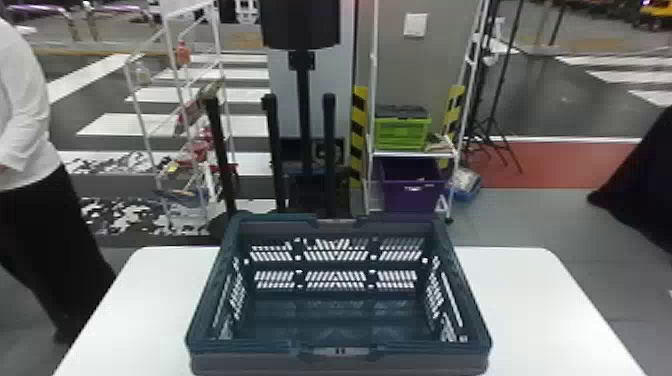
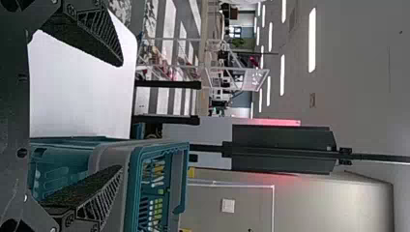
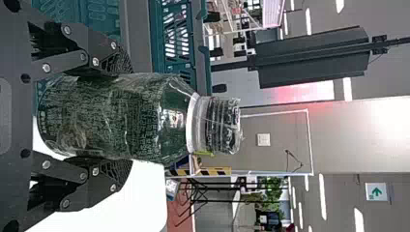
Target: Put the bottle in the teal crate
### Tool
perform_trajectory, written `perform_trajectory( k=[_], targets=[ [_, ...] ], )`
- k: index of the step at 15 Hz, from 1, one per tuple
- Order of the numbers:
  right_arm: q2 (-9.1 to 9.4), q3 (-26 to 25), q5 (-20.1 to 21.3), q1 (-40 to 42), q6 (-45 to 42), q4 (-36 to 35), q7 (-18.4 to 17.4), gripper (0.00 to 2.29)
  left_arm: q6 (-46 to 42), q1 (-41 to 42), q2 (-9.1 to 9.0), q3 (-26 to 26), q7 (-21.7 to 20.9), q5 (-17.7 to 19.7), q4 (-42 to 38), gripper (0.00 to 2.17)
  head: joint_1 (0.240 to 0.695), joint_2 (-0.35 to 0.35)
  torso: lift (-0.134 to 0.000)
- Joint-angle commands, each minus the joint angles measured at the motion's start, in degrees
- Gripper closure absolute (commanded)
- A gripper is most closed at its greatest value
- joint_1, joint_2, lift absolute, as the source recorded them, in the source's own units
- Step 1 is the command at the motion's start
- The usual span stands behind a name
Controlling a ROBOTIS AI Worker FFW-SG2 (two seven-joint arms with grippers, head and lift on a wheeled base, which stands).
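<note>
Right wrist view, and the bottle [image 3: 140,118] stood upright, clamped mid-body by the right gripper [image 3: 124,117], near the teal crate [image 1: 250,346]! Thin clear plastic, probably light, slick, easily dented; that waist hold looked right! Left gripper [image 2: 119,116]: spread wide, empty!

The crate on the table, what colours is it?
The crate is teal, with a grey band around it; the left wrist view shows this best.
</note>
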Motion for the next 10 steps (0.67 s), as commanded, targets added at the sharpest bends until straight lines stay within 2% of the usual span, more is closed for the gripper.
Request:
perform_trajectory(
  k=[1, 5, 10],
  targets=[
    [0.23, 0.1, 0.1, -0.5, 1.0, -1.8, 0.0, 2.28, 0.1, -0.1, 0.14, 0.0, 0.0, 0.1, 0.1, 0.13, 0.499, 0.0, 0.0],
    [0.23, 1.0, 1.1, -3.5, 10.3, -7.7, -0.1, 2.28, 0.4, -0.3, 0.23, -0.4, -0.1, 0.0, 0.1, 0.13, 0.499, 0.0, 0.0],
    [0.23, 3.9, 4.8, -14.2, 30.0, -12.1, -0.9, 2.28, 0.4, -0.2, 0.67, -0.6, -0.3, 0.0, 0.0, 0.13, 0.499, 0.0, 0.0]
  ],
)
